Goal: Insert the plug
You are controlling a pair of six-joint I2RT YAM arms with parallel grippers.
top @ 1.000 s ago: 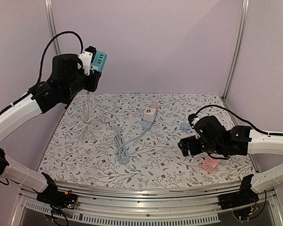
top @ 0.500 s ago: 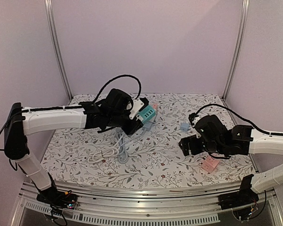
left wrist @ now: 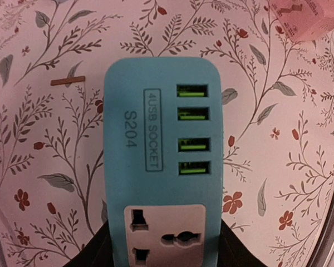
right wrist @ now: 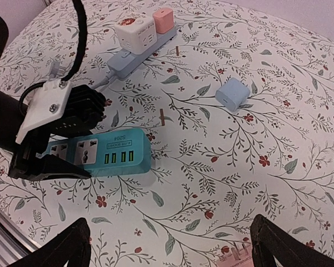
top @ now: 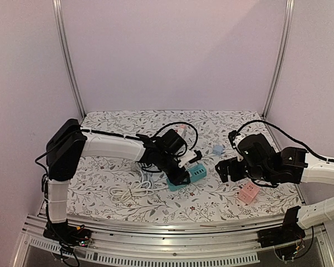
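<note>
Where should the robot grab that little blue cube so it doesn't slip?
Pinch the little blue cube across two opposite flat side faces, coming straight down from above. It sits flat and alone with nothing touching it, so fingers should fit down both sides.

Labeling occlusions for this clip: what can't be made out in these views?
- Pink adapter: top view, partly behind the right arm; left wrist view, cut by the corner.
- Teal power strip: left wrist view, near end cut by the bottom edge.
- Grey strip: top view, mostly behind the left arm.
</note>
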